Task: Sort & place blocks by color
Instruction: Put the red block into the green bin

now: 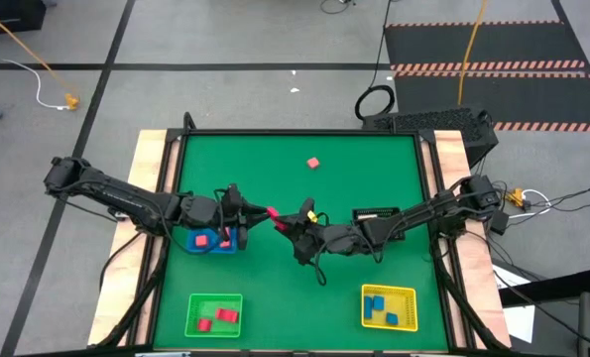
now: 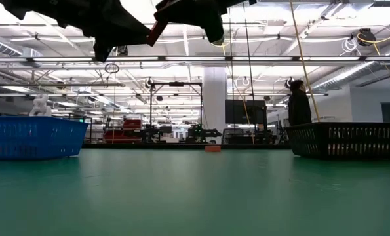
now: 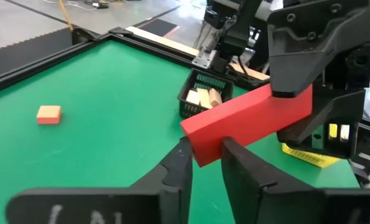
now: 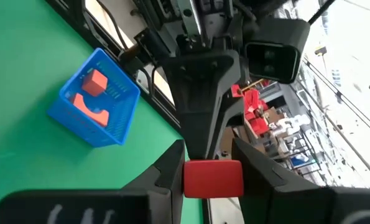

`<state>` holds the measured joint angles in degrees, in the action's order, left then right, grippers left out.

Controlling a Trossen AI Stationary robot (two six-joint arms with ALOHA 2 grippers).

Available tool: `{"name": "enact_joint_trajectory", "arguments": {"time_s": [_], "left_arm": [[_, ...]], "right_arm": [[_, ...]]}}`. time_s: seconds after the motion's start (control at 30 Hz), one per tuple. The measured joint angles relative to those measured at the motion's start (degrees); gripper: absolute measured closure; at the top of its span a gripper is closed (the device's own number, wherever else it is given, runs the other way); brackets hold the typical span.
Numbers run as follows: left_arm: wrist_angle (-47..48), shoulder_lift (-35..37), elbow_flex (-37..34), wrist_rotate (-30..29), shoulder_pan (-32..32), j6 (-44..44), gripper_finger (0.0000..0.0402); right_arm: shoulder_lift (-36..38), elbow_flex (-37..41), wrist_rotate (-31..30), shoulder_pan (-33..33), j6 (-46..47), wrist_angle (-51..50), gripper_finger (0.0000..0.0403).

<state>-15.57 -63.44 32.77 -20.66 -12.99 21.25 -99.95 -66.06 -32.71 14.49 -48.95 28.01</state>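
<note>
Mid-table, red bar [image 1: 272, 213] clamped by both left gripper [image 1: 258, 214] at 9 o'clock end, right gripper [image 1: 288, 222] at 3 o'clock end.

Light is bright and even across the green felt-covered table [image 1: 364, 258], coming from overhead; shadows under the dark arms are soft and faint; in the low view long rows of white ceiling strip lights [image 2: 326, 69] glare strongly, so the arm parts above show as near-black silhouettes; in the left wrist view the dark fingers [image 3: 178, 174] at the near edge are out of focus; in the right wrist view the background room is washed out white.
</note>
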Motion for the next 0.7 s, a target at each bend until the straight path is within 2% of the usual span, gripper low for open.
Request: {"name": "enact_joint_trajectory", "arguments": {"time_s": [0.1, 0.2, 0.37, 0.57, 0.63, 0.7], "left_arm": [[0.42, 0.03, 0.0, 0.56, -0.02, 0.34, 0.034], [1.44, 0.17, 0.0, 0.17, -0.02, 0.46, 0.034], [3.16, 0.17, 0.17, -0.23, -0.24, 0.05, 0.0311], [3.19, 2.01, 0.17, 4.85, -0.26, -0.13, 0.0263], [3.52, 3.12, 0.17, 6.17, -0.26, -0.52, 0.0248], [3.32, 3.81, 0.17, 6.25, -0.31, -0.56, 0.0236]], "right_arm": [[0.01, -0.09, 0.13, 0.07, 0.07, -0.69, 0.0315], [-0.01, -0.11, -0.62, 0.71, -0.47, -0.8, 0.0315], [-0.31, -0.11, -8.89, 2.28, -5.37, -0.55, 0.0315], [-0.21, -0.17, -23.35, 2.83, -5.7, -5.21, 0.0315], [-0.21, -0.17, -25.79, 2.81, -3.64, -6.52, 0.0315], [-0.21, -0.15, -25.16, 2.78, -1.56, -6.48, 0.0315]]}}
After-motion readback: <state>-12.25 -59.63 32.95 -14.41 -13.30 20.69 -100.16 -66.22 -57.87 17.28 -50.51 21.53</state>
